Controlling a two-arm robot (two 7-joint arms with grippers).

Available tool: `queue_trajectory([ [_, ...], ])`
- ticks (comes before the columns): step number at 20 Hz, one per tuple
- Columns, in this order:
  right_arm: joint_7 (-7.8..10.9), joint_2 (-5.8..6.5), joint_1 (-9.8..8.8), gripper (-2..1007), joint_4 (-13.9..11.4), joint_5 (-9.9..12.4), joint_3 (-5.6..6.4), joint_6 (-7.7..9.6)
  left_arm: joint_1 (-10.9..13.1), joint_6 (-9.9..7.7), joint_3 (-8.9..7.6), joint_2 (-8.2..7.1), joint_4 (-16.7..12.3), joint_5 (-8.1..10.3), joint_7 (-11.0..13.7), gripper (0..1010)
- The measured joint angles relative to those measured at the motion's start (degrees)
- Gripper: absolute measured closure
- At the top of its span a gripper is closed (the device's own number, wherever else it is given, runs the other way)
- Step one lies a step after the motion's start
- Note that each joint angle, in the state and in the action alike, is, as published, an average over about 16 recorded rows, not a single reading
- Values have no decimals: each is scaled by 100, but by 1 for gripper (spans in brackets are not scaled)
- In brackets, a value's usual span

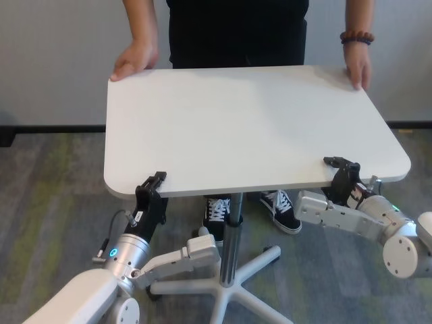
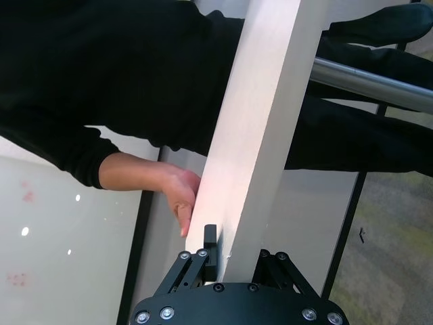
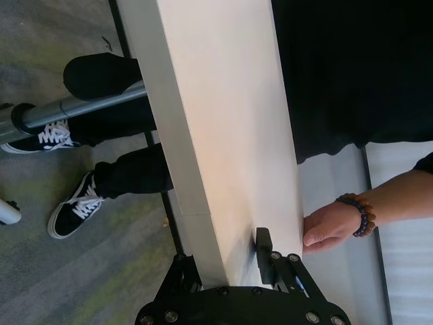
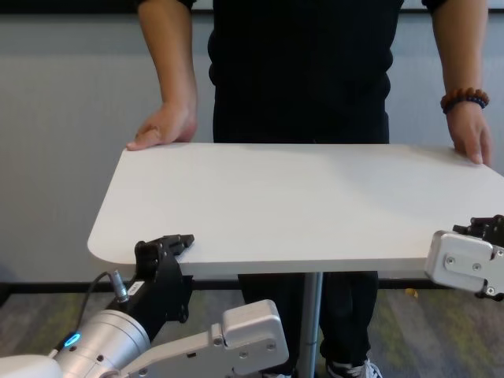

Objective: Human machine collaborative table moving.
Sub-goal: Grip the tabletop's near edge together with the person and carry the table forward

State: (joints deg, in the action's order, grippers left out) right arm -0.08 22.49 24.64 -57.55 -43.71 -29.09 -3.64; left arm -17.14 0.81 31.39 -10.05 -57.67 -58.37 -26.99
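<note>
The table [image 1: 250, 125] is a white tabletop with rounded corners, standing between me and the human [image 1: 236, 30]. The human's two hands rest on its far corners, one [image 1: 135, 59] at the left and one [image 1: 358, 67] at the right below a beaded bracelet [image 1: 356, 38]. My left gripper [image 1: 151, 185] is shut on the near edge by the near left corner, one finger above the top and one below. My right gripper [image 1: 341, 169] is shut on the same edge by the near right corner. Both wrist views show the thin edge [image 2: 257, 135] [image 3: 230, 135] clamped between the fingers.
Under the top a metal pole leg [image 1: 234, 229] runs down to a white star base [image 1: 223, 290] on grey carpet. The human's black sneakers [image 1: 217, 216] stand close behind the pole. A pale wall [image 1: 61, 54] rises behind the human.
</note>
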Motion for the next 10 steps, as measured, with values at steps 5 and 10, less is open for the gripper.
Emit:
queue_trajectory([
  [5, -64, -89, 186, 645, 314, -59, -28, -146, -6, 0, 5, 4, 14, 2, 0, 754],
  [10, -155, -183, 378, 645, 667, -92, -73, -294, 15, 0, 2, -7, -10, 1, 0, 753],
])
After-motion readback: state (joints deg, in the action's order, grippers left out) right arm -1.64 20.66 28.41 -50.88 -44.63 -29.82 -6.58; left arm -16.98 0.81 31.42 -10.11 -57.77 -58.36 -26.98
